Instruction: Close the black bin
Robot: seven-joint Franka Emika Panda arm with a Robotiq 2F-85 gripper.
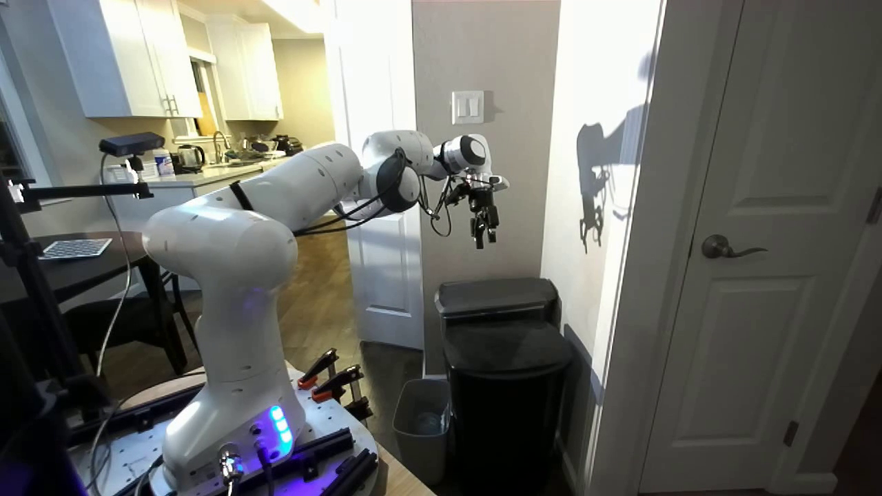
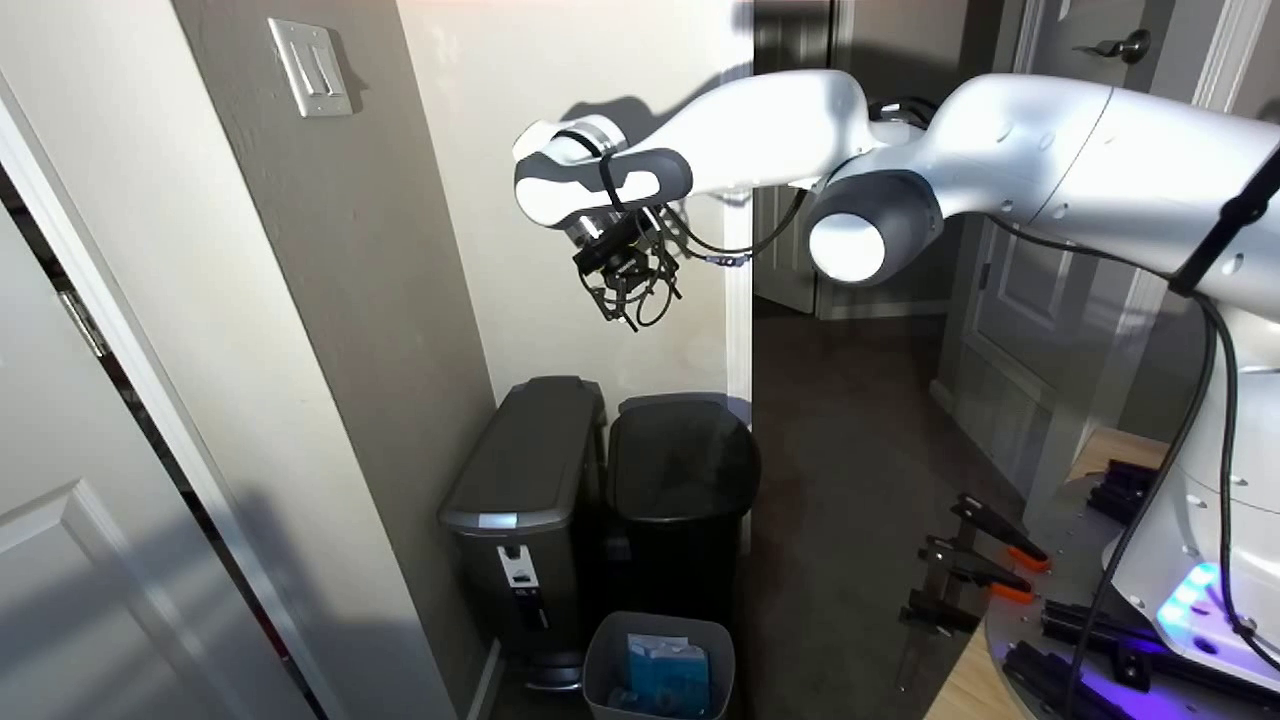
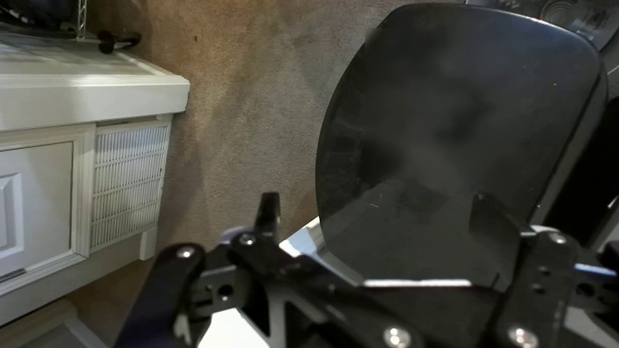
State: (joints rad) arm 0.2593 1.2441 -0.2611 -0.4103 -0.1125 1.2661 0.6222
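Observation:
The black bin [image 1: 508, 427] stands against the wall in both exterior views. Its rounded lid [image 2: 685, 460] lies down flat over the body, with no gap that I can make out. In the wrist view the glossy lid [image 3: 459, 125] fills the right half, below the gripper. My gripper [image 1: 485, 238] hangs in the air above the bins, fingers pointing down, touching nothing. In the wrist view the gripper [image 3: 375, 195] has its two fingers wide apart with nothing between them. In an exterior view the fingers [image 2: 628, 305] are small and partly lost among cables.
A dark grey step bin [image 2: 525, 460] stands beside the black bin, by the switch wall. A small grey wastebasket [image 1: 422, 427] with litter stands close by. Walls and a door frame [image 1: 630, 275] are close to the bins. Clamps [image 2: 975, 560] sit on the robot's table edge.

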